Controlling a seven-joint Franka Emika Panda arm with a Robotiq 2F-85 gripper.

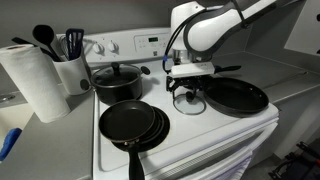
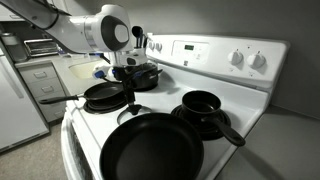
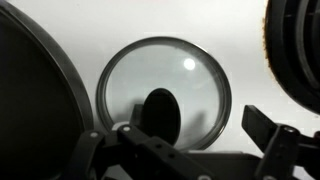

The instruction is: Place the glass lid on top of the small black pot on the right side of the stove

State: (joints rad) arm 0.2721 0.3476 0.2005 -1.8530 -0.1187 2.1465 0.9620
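Note:
The glass lid (image 1: 188, 100) lies flat on the white stove (image 1: 190, 128) between the burners, with its black knob up. In the wrist view the lid (image 3: 190, 75) fills the middle. It also shows in an exterior view (image 2: 127, 113). My gripper (image 1: 190, 80) hangs open just above it, with one finger on each side of its knob, touching nothing. The small black pot (image 2: 203, 103) stands open at the stove's back right with its long handle pointing out. In an exterior view only its handle (image 1: 230, 68) shows past my gripper.
A large black pot with its own lid (image 1: 118, 78) stands at the back left. A frying pan sits at the front left. A wide frying pan (image 1: 237, 96) sits at the front right. A paper towel roll (image 1: 30, 80) and a utensil holder (image 1: 72, 68) stand on the counter.

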